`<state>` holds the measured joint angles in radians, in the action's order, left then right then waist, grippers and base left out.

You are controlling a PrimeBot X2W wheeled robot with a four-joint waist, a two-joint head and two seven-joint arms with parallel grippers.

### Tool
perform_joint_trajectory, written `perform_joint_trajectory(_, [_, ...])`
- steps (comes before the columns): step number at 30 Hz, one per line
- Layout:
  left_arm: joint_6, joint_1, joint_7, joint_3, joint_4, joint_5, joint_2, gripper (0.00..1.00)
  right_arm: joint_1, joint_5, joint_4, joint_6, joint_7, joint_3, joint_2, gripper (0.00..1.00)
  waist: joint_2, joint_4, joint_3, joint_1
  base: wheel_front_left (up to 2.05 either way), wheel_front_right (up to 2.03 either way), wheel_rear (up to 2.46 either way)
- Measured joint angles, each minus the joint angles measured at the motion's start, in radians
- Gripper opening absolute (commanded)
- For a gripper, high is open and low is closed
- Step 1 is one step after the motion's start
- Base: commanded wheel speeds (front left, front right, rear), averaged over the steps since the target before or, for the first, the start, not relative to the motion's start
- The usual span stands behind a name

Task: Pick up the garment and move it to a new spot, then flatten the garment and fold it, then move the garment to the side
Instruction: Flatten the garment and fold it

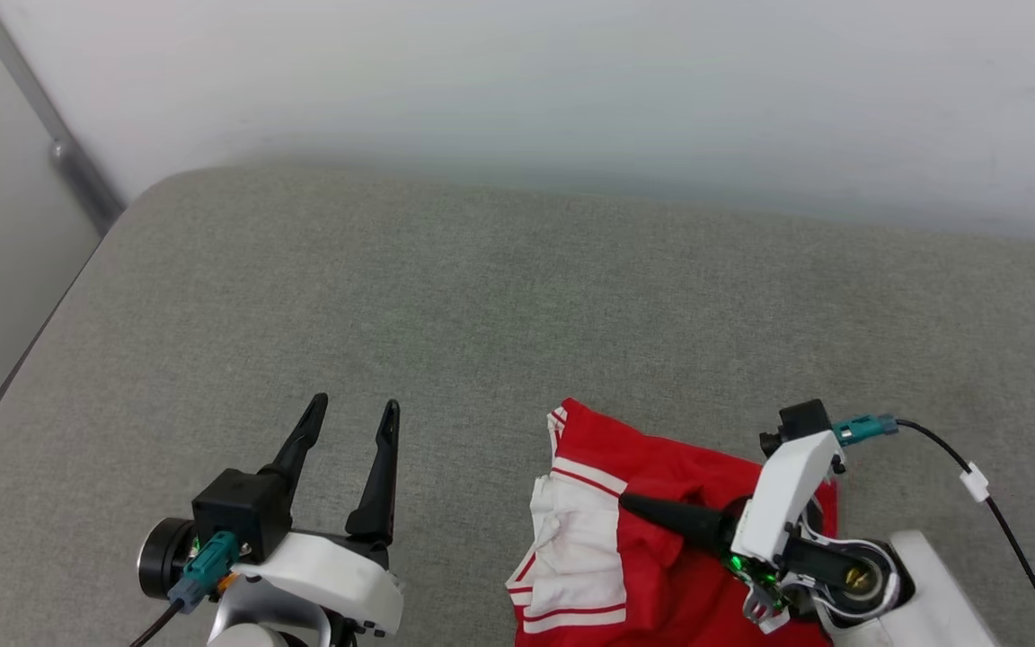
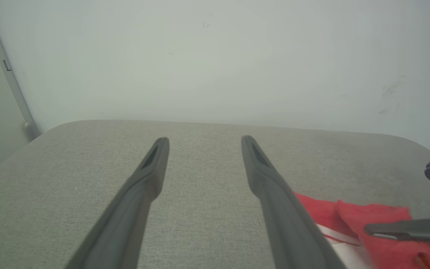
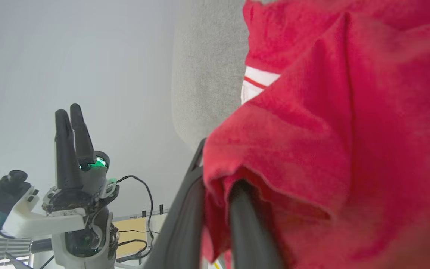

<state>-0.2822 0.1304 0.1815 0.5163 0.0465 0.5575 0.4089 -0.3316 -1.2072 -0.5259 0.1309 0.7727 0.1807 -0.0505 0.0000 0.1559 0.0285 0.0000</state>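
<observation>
Right gripper (image 1: pixel 639 508) is pinched tight on a fold of the red garment (image 1: pixel 661 593), which lies partly folded at the near right of the grey cushion (image 1: pixel 482 296). Left gripper (image 1: pixel 356 404) hangs spread wide and empty to the left. It looks a thin pinch: the fabric could slip free on the lift, or drag crumpled.

Bright red garment (image 1: pixel 652 584) with white, red-striped trim, partly folded, lying on grey fabric surface (image 1: pixel 482 296)
</observation>
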Motion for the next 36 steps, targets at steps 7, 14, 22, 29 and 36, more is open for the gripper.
perform_joint_trajectory(7, [0.002, 0.012, 0.008, 0.000, -0.019, 0.009, -0.011, 1.00, -0.063, 0.150, -0.029, 0.000, -0.105, 0.141, -0.009, 1.00, 0.0000, 0.023, 0.037, 0.0000, 0.00, 0.00, 0.00])
perform_joint_trajectory(14, [-0.001, 0.012, 0.012, 0.004, -0.031, 0.014, -0.012, 1.00, -0.107, 0.392, 0.143, 0.000, -0.232, 0.402, -0.165, 1.00, 0.0000, -0.004, 0.026, 0.0001, 0.00, 0.00, 0.00])
perform_joint_trajectory(22, [-0.023, -0.013, 0.017, -0.010, -0.035, 0.019, -0.007, 1.00, -0.031, 0.680, 0.166, 0.000, -0.483, 0.223, -0.249, 1.00, 0.0000, -0.052, 0.001, 0.0000, 0.00, 0.00, 0.00])
perform_joint_trajectory(29, [-0.044, -0.051, 0.046, -0.043, -0.037, 0.029, -0.004, 1.00, 0.147, 0.872, 0.248, 0.000, -0.644, -0.093, -0.198, 1.00, 0.0000, -0.102, -0.037, 0.0000, 0.00, 0.00, 0.00])
perform_joint_trajectory(36, [-0.041, -0.075, 0.070, -0.078, -0.047, 0.021, -0.008, 1.00, 0.299, 0.960, 0.460, 0.000, -0.745, -0.224, -0.122, 1.00, 0.0000, -0.136, -0.059, 0.0000, 0.00, 0.00, 0.00])
